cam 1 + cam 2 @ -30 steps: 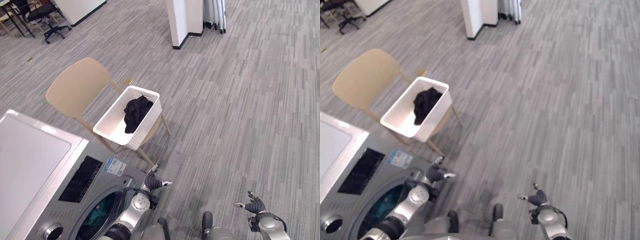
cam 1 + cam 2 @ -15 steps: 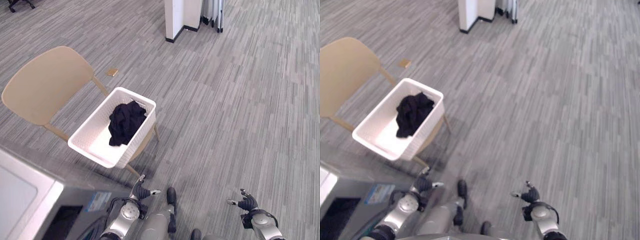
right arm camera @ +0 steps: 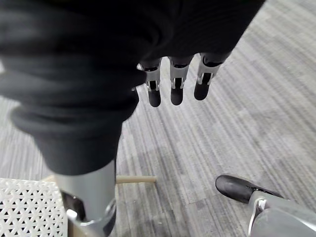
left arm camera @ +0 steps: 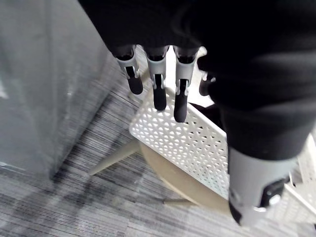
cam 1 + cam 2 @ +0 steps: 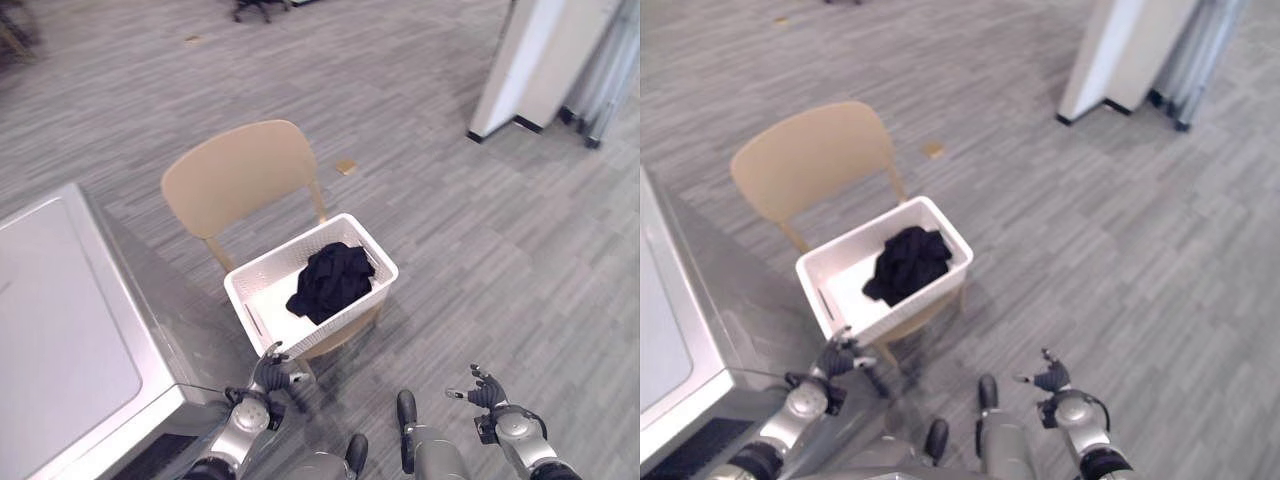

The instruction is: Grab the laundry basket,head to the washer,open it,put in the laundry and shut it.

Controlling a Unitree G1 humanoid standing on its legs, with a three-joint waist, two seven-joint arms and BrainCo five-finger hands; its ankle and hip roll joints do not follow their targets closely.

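Left eye view: white laundry basket [image 5: 345,303] on the seat of a tan chair [image 5: 240,178], reaching the seat's front edge, with dark laundry [image 5: 332,278] heaped inside toward the end away from the washer [image 5: 60,320]. Grey washer just beside the chair, top and 1 side showing. Left hand [image 5: 268,372] low before the basket's near corner, fingers loosely spread, holding nothing. Right hand [image 5: 483,388] well apart over the grey carpet [image 5: 480,200], likewise loose and empty.

Right eye view: same layout; white pillar [image 5: 1110,50] at the far side. Against 1 second ago, whole picture shifted, so the camera moved: washer's front panel in sight then, basket and laundry placed as before on the chair.

Left wrist view: fingers [image 4: 159,94] nearly straight, hanging free above the basket's perforated wall; tips perhaps just short of the rim, contact hard to judge. Washer's side close by.

Right wrist view: fingers [image 3: 177,91] relaxed over bare carpet, grasping nothing; a corner of the basket and 1 chair leg [image 3: 136,179] off to the side.
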